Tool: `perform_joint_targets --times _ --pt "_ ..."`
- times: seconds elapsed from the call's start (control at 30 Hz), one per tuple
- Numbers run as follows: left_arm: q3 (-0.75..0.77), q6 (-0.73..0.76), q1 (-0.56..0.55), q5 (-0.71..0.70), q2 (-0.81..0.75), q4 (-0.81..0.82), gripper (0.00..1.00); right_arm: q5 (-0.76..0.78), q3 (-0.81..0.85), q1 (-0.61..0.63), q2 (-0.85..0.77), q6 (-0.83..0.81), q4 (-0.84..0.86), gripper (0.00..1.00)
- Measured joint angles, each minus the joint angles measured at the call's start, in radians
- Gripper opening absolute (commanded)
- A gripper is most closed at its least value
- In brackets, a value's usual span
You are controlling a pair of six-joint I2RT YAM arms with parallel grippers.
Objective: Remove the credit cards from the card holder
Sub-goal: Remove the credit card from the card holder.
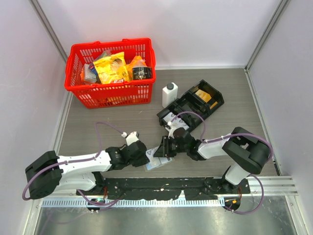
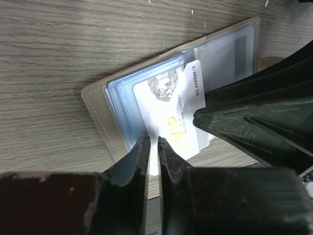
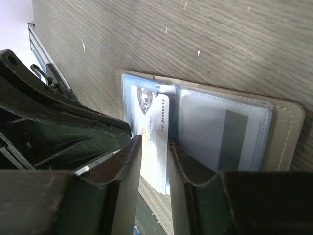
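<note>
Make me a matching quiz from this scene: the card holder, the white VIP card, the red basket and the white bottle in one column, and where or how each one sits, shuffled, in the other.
Column one:
1. card holder
2. white VIP card
3. red basket
4. white bottle

Column two:
A. upright beside the black tray
B. lying open on the table
C. far left, full of packets
D. poking partway out of a pocket

Pairs: 1-B, 2-D, 3-C, 4-A.

White-walled lab test enclosure (image 1: 195, 29)
</note>
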Motion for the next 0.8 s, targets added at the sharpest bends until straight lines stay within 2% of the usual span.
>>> perform_joint_targets --times 0.1,0.27,0.5,0.8 --pt "-0.001 0.0 0.0 0.0 0.0 0.002 0.16 -0.007 0.0 0.0 0.007 -0.001 0.002 0.24" --pt "-0.001 -0.001 0.0 0.0 0.0 0.002 0.16 -0.009 0.0 0.0 0.007 -0.006 0.001 0.01" --pt "-0.001 -0.003 0.0 0.0 0.0 0.003 0.16 -0.01 0.0 0.0 -0.009 -0.002 -0.016 0.01" --pt "-0.004 -0.007 0.0 0.0 0.0 0.008 0.15 0.053 -0.001 -0.013 -0.139 -0.021 -0.168 0.01"
